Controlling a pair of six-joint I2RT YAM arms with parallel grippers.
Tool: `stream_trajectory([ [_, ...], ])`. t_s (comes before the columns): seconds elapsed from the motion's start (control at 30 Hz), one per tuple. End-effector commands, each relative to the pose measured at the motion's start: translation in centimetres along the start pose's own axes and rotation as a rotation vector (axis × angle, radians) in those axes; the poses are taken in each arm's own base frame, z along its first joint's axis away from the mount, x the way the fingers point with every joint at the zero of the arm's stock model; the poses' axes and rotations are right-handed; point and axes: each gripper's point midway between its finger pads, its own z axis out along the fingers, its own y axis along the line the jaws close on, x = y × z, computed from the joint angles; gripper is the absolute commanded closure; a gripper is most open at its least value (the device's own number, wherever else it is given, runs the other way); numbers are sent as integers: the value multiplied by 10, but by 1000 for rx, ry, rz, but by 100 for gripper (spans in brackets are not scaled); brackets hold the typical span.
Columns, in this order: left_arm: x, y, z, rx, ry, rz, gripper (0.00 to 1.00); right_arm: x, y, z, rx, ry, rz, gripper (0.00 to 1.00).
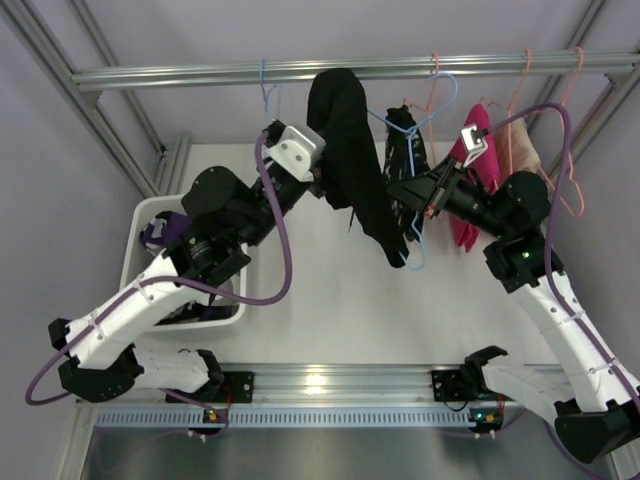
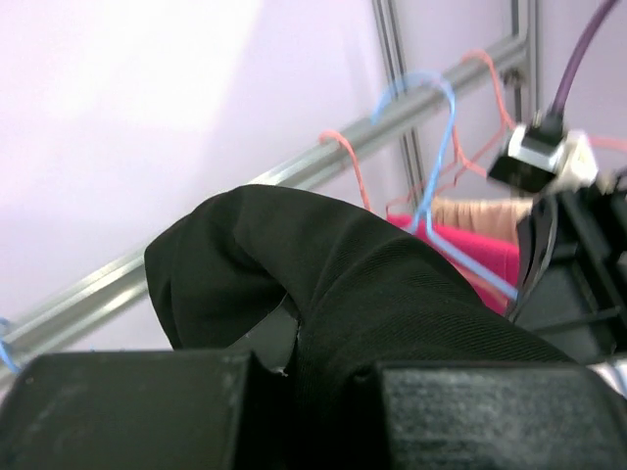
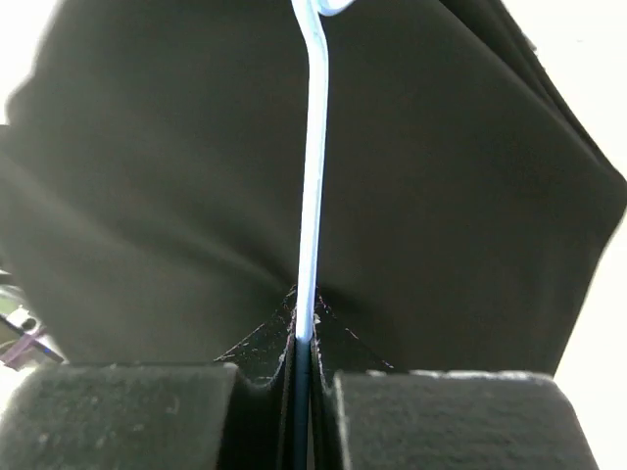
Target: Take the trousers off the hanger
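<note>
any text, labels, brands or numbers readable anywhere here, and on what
None: no readable words, labels, brands or numbers show on the plain black trousers, the light blue wire hanger, the white plastic bin or anything else in these views.

Plain black trousers (image 1: 347, 140); pale-blue hanger (image 3: 312, 186) — pink garment (image 2: 480, 250)

Black trousers (image 2: 343, 294) bulge in a thick fold between the dark fingers (image 2: 127, 411) of the left end effector (image 2: 294, 367), which is clamped on the cloth at the bottom of the view. Behind, a metal rail (image 2: 294, 171) runs diagonally, carrying a blue hanger (image 2: 438, 127) and a salmon hanger (image 2: 353, 162). A pink garment (image 2: 480, 257) and a beige garment (image 2: 480, 211) hang beyond, beside a white block (image 2: 544, 157) with a purple cable (image 2: 588, 54).
</note>
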Motion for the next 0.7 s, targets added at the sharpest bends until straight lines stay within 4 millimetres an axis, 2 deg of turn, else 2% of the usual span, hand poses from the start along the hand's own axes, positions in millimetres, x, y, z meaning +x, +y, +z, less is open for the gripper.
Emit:
stream_trajectory([
  [0.0, -104, 34, -14, -59, -286, -101, 100, 4, -8, 3, 8, 0, -67, 100],
  [0.03, -120, 41, -17, -72, -317, -109, 100, 7, -12, 3, 16, 5, -66, 100],
  [0.1, -137, 49, -18, -88, -355, -115, 100, 11, -19, 3, 35, 15, -66, 100],
  [0.2, -155, 56, -17, -103, -394, -112, 100, 16, -26, 1, 53, 26, -71, 100],
  [0.23, -172, 65, -23, -125, -434, -115, 100, 17, -26, 0, 53, 28, -73, 100],
  [0.3, -182, 72, -23, -152, -452, -84, 100, 18, -26, -1, 53, 30, -85, 100],
  [0.37, -201, 88, -32, -211, -501, -43, 100, 21, -27, -3, 62, 42, -90, 100],
  [0.5, -217, 124, -54, -338, -540, 45, 100, 23, -23, -7, 59, 46, -116, 100],
  [0.63, -213, 181, -81, -528, -504, 137, 100, 23, -19, -11, 54, 47, -138, 100],
  [0.67, -213, 189, -89, -556, -504, 147, 100, 23, -19, -11, 54, 49, -145, 100],
])
